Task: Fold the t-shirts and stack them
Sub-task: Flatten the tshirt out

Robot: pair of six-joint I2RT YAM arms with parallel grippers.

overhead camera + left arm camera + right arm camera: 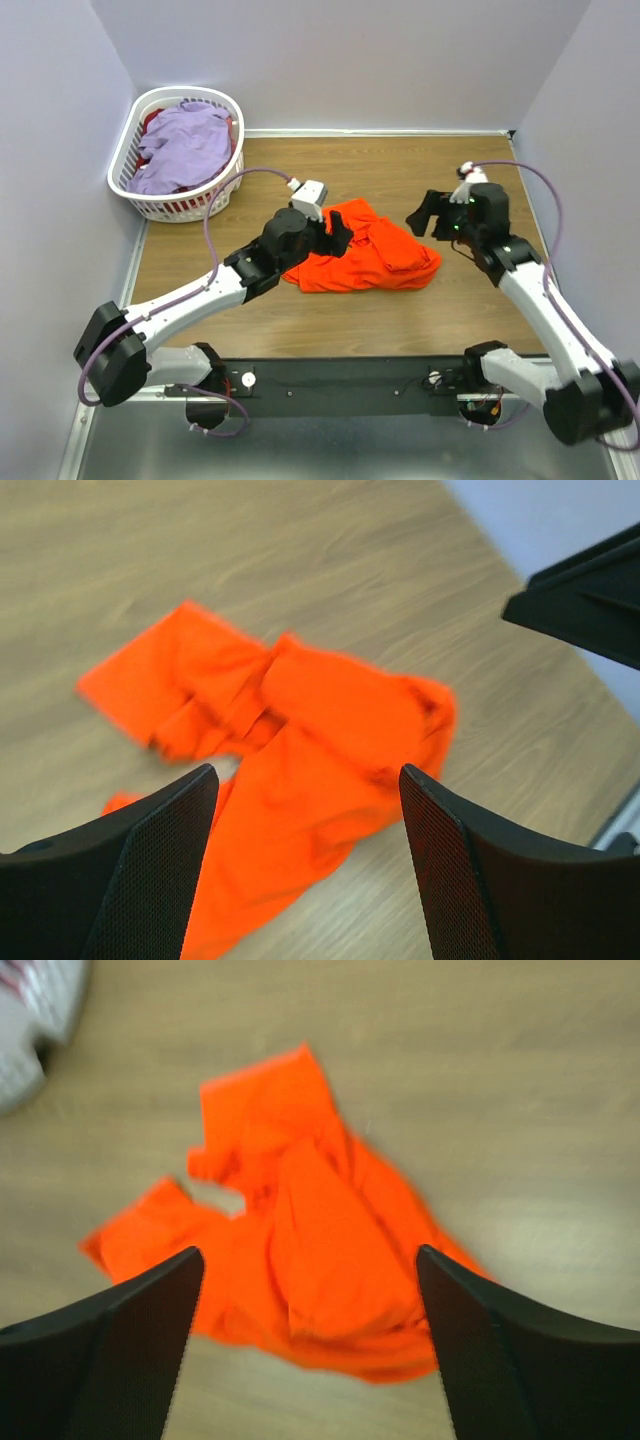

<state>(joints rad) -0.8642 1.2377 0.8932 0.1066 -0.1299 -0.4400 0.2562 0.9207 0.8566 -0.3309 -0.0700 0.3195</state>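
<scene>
The table (400,320) carries a white laundry basket (170,208) in its far left corner, holding the lavender t-shirt (185,148); the orange t-shirt (375,262) lies crumpled near the table's middle; flattening it seems the step in hand; the left jaws and right jaws hover released and empty on either side of it; next, each likely must pinch an edge; no writing is legible.

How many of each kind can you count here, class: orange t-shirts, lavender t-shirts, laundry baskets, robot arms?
Orange t-shirt: 1
Lavender t-shirt: 1
Laundry basket: 1
Robot arms: 2, the left arm and the right arm
Total: 5
</scene>
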